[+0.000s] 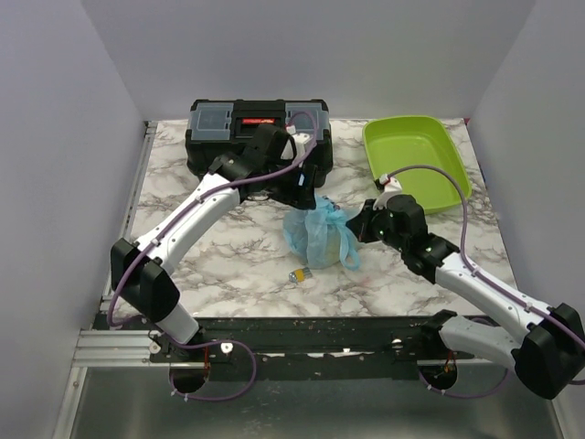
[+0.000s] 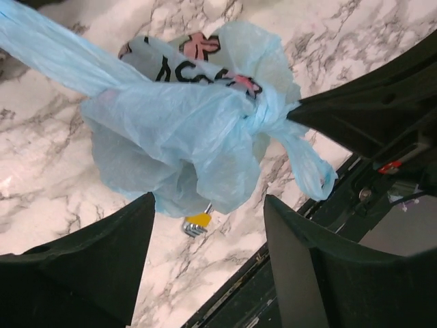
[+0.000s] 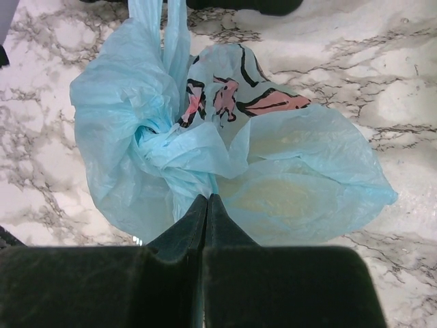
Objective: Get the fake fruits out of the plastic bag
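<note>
The light-blue plastic bag [image 1: 320, 238] lies bunched in the middle of the marble table, with dark and pink print on it. My right gripper [image 1: 363, 224] is at its right side, and in the right wrist view its jaws [image 3: 207, 199] are shut on a fold of the bag [image 3: 130, 130]. A pale yellow fruit [image 3: 287, 198] shows dimly through the film; the other fruits are hidden inside. My left gripper [image 1: 303, 190] hovers behind and above the bag. In the left wrist view it [image 2: 208, 205] is open, with the bag [image 2: 184, 130] beyond its fingers [image 2: 102, 273].
A tiny yellow-and-silver block [image 1: 299, 274] lies just in front of the bag and also shows in the left wrist view [image 2: 196, 223]. A black toolbox [image 1: 256, 137] stands at the back, a lime-green tray [image 1: 416, 160] at the back right. Grey walls enclose three sides.
</note>
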